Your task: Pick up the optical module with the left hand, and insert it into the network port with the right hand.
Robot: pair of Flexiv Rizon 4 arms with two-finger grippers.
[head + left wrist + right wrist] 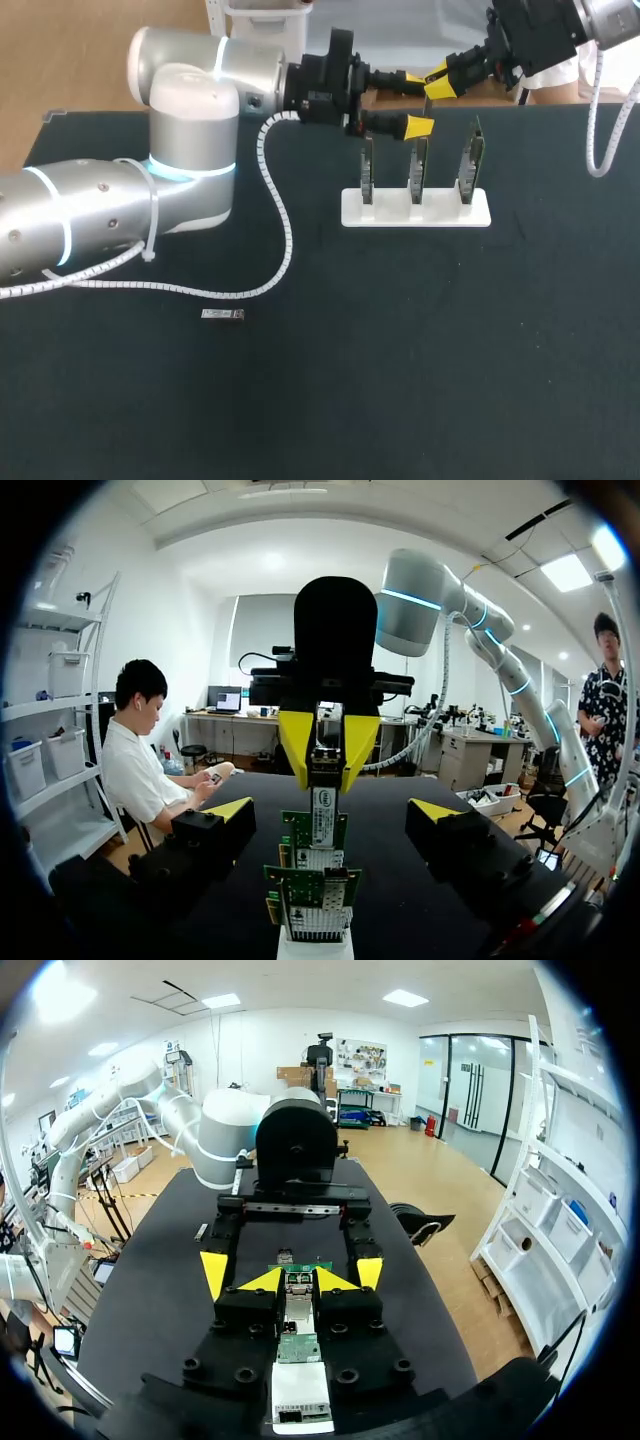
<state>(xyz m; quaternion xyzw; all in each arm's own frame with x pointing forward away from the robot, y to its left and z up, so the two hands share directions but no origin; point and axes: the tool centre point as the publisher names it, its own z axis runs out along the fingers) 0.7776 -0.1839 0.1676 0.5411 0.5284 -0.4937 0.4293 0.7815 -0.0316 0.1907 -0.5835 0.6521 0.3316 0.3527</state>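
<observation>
A small metal optical module [322, 770] hangs just above the row of green network cards [312, 880]. My right gripper [327, 748] comes in from the far side and is shut on it with both yellow fingers. My left gripper [335, 820] stands open, its fingertips [213, 1272] wide on either side of the right gripper [300, 1282] and clear of the module. In the head view both grippers meet at the table's back, the left gripper [418, 102] around the right gripper [438, 85], over the middle card [418, 168].
Three network cards stand upright in a white stand [415, 210] right of the table's middle. A second small module [222, 315] lies loose on the dark table at the left. The left arm's white coiled cable [280, 225] trails over the table.
</observation>
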